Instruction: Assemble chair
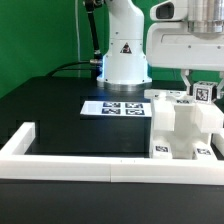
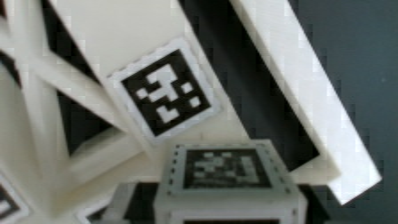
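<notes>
**Exterior view: tagged block gripped over the partly built chair**

In the exterior view, the partly built chair (image 1: 180, 128) is seen at about four o'clock of the frame, standing on the black table (image 1: 50, 110). It is made of white blocky parts, and square black-and-white tags are carried low on its near face. Just above its top, toward two o'clock of the chair, a small tagged block (image 1: 203, 92) is held between the fingers of the gripper (image 1: 203, 86). The jaws are closed against two opposite sides of the block. Whether the block touches the chair beneath it cannot be told.

The marker board (image 1: 114, 108) lies flat at nine o'clock of the chair, close beside it. The robot base (image 1: 122, 55) stands at twelve o'clock of the marker board. The white border rail (image 1: 60, 160) runs along the near edge of the table at six o'clock and turns back at the exterior view's left.

In the wrist view, the tagged block (image 2: 222, 168) is seen with its tag facing the camera and dark finger parts on both of its sides. Beyond it, white slanted bars of the chair (image 2: 285, 80) are shown, one bearing a large tag (image 2: 169, 95).
</notes>
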`<state>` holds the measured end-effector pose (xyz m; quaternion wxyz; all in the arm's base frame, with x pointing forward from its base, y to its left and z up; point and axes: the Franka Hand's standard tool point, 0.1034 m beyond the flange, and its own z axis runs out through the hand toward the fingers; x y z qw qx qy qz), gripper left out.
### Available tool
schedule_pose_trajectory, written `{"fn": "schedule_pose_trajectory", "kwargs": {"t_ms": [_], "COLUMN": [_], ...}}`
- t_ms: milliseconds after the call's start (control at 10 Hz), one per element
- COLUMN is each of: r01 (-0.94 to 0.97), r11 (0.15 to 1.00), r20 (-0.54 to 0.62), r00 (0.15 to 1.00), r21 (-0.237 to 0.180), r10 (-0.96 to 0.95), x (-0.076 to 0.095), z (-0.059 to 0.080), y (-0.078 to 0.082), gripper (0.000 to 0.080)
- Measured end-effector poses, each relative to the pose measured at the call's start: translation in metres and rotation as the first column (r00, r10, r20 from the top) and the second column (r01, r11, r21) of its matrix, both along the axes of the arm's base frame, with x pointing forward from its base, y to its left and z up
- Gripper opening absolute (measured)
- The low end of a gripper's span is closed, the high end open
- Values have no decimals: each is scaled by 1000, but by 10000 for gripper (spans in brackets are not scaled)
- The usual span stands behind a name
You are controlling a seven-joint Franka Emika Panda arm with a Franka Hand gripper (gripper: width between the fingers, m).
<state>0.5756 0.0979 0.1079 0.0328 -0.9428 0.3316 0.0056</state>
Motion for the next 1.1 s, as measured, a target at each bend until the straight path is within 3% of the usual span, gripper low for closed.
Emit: {"fn": "schedule_pose_trajectory", "kwargs": {"t_ms": [300, 900, 1100], "r01": [219, 541, 497], "r11": [976, 841, 868], "r20": [-15, -38, -35], "r00": [976, 840, 867], "r21": [2, -3, -2], "r10": [-219, -541, -497], "x": [0, 0, -1], "z": [0, 0, 0], "y": [1, 5, 5], "gripper": [271, 271, 499]}}
